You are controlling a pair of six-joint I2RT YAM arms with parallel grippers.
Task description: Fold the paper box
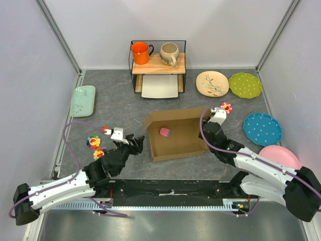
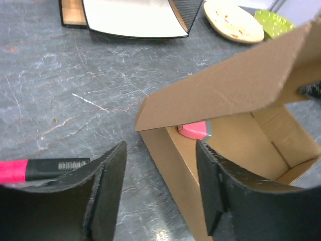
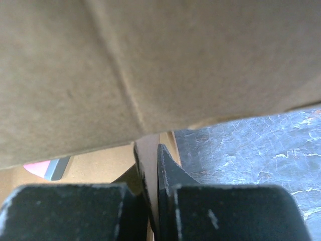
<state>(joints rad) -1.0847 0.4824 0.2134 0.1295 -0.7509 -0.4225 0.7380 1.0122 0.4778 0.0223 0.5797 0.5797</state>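
The paper box (image 1: pixel 176 142) is a shallow brown cardboard box in the middle of the table, its back lid flap raised and leaning over it. A pink and grey block (image 1: pixel 165 132) lies inside. My left gripper (image 1: pixel 138 142) is open at the box's left wall. In the left wrist view the left gripper (image 2: pixel 160 188) has that wall (image 2: pixel 173 165) just ahead of its spread fingers, under the flap (image 2: pixel 225 95). My right gripper (image 1: pixel 212 122) is at the box's right wall. In the right wrist view the right gripper (image 3: pixel 149 163) is shut on the thin cardboard wall, under the flap (image 3: pixel 150 65).
A wire rack (image 1: pixel 158 64) at the back holds an orange mug (image 1: pixel 140 52) and a beige mug (image 1: pixel 169 53), with a white tray (image 1: pixel 160 86) under it. Several plates (image 1: pixel 263 128) lie at the right, a mint tray (image 1: pixel 83 100) at the left. A pink-black pen (image 2: pixel 35 169) lies beside the left gripper.
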